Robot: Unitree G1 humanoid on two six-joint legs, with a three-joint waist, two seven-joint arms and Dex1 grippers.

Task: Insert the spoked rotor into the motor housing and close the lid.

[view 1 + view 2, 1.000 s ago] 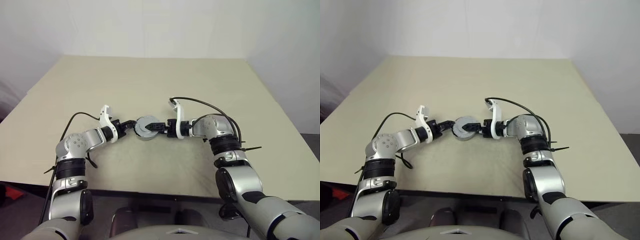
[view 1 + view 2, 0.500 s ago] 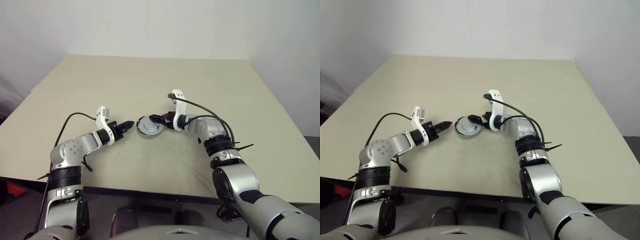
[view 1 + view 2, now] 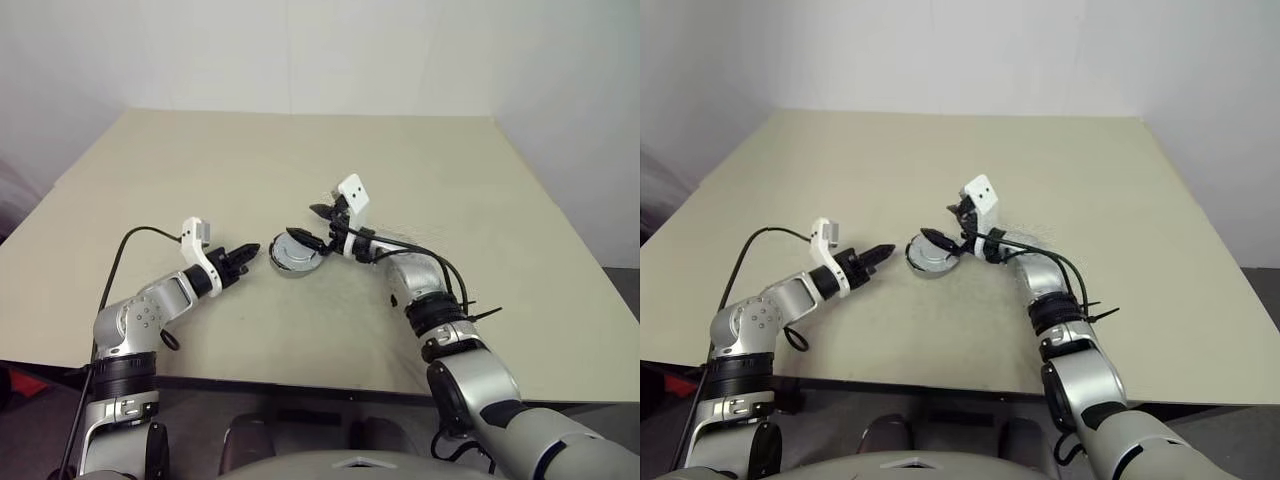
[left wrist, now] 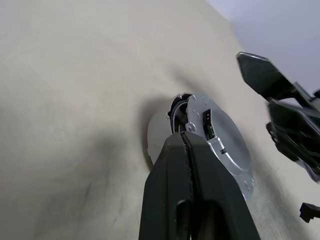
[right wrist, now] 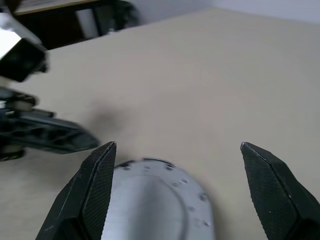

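Note:
The motor housing (image 3: 291, 267) sits at mid-table with the silver-grey lid (image 3: 296, 251) lying flat on top of it. The spoked rotor is hidden. My left gripper (image 3: 257, 248) is shut and empty, its tip a short way left of the housing and pointing at it. In the left wrist view its shut fingers (image 4: 186, 150) aim at the lid's (image 4: 220, 142) edge. My right gripper (image 3: 302, 221) hovers open just above the lid's right side, holding nothing. In the right wrist view its fingers (image 5: 97, 185) stand wide apart over the lid (image 5: 150, 200).
The beige table (image 3: 400, 170) stretches around the housing, with its front edge close to me. Black cables loop off both wrists.
My left gripper has drawn back left, away from the housing. My right gripper has rolled and risen from the housing's right side to above the lid. The lid now lies flat.

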